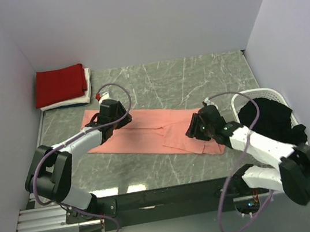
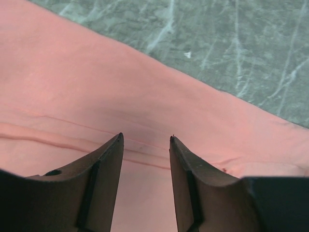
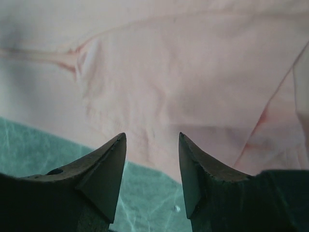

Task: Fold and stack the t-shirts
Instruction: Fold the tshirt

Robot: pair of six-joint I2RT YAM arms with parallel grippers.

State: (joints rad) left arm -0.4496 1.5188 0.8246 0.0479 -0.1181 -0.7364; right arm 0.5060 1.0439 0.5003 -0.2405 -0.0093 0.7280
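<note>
Roughly, the job looks about half done. Beyond the far left corner of the salmon-pink t-shirt (image 1: 151,129), a deep red t-shirt (image 1: 60,84) lies folded on top of a folded white t-shirt (image 1: 87,85), with a dark blue one at the bottom, so three appear finished and stacked. The salmon-pink t-shirt itself lies flat on the table (image 1: 195,75) as a long band. Its sides seem to be turned in already, and a fold line runs along its length. I judge it to be mid-fold, with the crosswise folds and the move onto the stack left to do. To the right of it a black t-shirt (image 1: 265,114) sits crumpled in the white basket (image 1: 244,98), not yet begun.

The left gripper (image 2: 145,137) is over the salmon-pink t-shirt's left part, by the far edge. Its jaws stand partly apart with only flat cloth showing between them, and they grip nothing. Whether the tips touch the cloth I cannot tell. The right gripper (image 3: 152,135) is toward the shirt's right end, over its near edge, with cloth ahead of the fingertips and bare table under them. Its jaws are likewise parted and hold nothing. The shirt thus lies flat beneath the two grippers, one over each half.
</note>
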